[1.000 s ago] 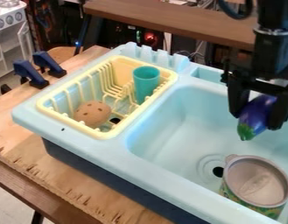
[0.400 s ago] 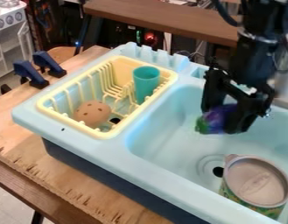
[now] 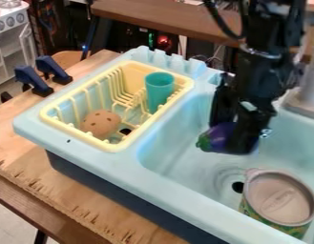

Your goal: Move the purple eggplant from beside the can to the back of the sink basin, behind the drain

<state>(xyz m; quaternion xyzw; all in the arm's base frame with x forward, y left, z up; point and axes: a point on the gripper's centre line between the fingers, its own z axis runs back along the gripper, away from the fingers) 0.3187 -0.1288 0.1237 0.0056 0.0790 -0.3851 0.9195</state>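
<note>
Above sink, holding eggplant in gripper, closed to its width; could slip free from off-center pinch if jolted.

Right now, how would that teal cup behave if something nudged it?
The teal cup would probably tip rather than slide, being tall and narrow. Its smooth, even wall suggests stiff, light plastic. The yellow rack around it might stop a full fall.
</note>
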